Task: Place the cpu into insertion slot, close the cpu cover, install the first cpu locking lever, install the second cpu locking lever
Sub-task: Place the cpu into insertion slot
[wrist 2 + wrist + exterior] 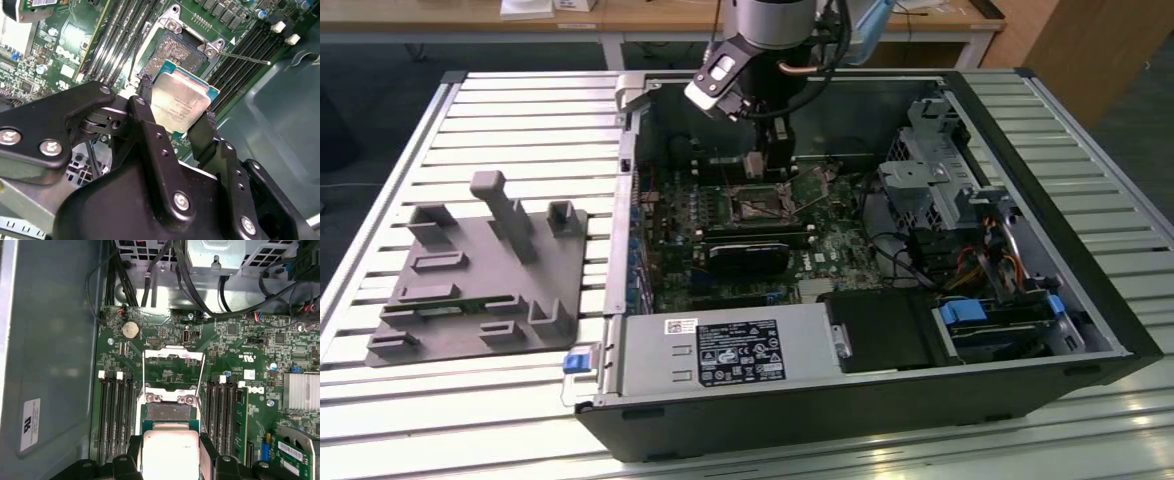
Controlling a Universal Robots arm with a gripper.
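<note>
Black on either side of the chip: grips the small flat square cpu with its silver-grey metal top [182, 95] by two opposite edges, between the fingers [202, 137] of the black two-finger gripper [177, 102]. Holds it clear of the board, not seated, just beside the small square dark-framed insertion slot [172, 52], which is bare and uncovered in both wrist views. Shows, past the slot in the first wrist view, the thin square silver metal cpu cover [173, 354] standing open, with green board visible through the window in its middle. Shows also, in the second wrist view, a thin straight metal rod [247, 58] angling away from the slot's corner. Flanks the slot with long narrow black memory slots [115, 410] on the green motherboard [240, 370].

Reaches down, in the upper centre of the exterior view, into the open black computer case [854, 420], with the gripper [778, 160] just above the slot [758, 205] near mid-frame. Farther out, on the exterior view's left: grey moulded fixture plate [454, 300] with upright posts, on the slatted light metal table [494, 100].
</note>
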